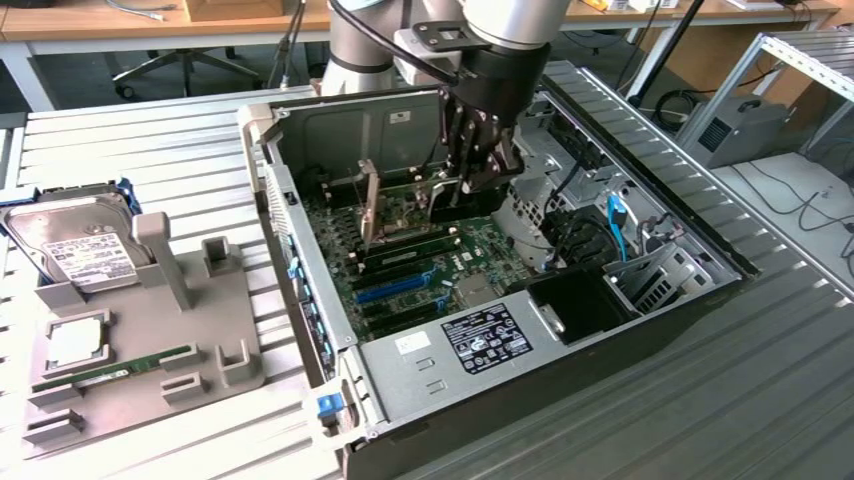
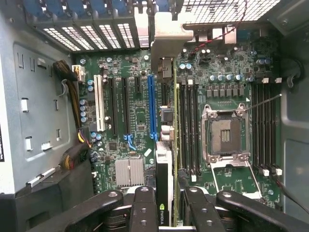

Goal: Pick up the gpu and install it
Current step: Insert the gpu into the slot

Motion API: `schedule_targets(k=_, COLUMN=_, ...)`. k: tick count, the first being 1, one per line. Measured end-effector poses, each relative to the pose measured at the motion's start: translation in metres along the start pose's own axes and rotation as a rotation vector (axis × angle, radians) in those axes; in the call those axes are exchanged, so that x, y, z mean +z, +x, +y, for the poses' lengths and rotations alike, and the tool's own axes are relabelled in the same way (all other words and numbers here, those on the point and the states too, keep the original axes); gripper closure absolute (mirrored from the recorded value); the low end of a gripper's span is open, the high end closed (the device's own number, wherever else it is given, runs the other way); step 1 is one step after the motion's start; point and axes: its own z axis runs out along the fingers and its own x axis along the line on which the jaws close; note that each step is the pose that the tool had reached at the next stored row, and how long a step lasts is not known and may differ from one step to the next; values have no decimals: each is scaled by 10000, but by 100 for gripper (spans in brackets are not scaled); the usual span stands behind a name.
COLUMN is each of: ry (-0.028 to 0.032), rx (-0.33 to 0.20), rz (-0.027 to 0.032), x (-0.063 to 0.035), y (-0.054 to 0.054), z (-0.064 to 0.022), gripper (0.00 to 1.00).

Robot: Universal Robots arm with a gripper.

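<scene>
- The gpu [image 2: 163, 193] stands on edge inside the case [image 1: 400, 350], over the motherboard [image 2: 140, 116], with its bracket [image 2: 166, 34] toward the rear slots.
- The gripper [image 2: 169, 192] is clamped on the gpu, with fingers [image 2: 145, 195] on both faces.
- A hard drive [image 1: 80, 245] sits outside the case, at the exterior view's left.

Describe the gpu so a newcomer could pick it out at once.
Start at the open computer case, then the robot's hand inside it, over the green motherboard. The gpu is the thin card clamped edge-on between its fingers, alone in bearing a small green logo and a grey end bracket.
</scene>
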Motion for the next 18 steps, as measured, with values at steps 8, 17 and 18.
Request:
schedule_targets(k=8, ry=0, rx=-31, rz=-1, x=23, y=86, z=22, gripper=73)
schedule_targets(k=17, ry=3, rx=-155, rz=1, x=69, y=118, z=90, gripper=73)
schedule_targets(k=18, ry=4, rx=-200, rz=3, x=96, y=123, z=99, gripper=73)
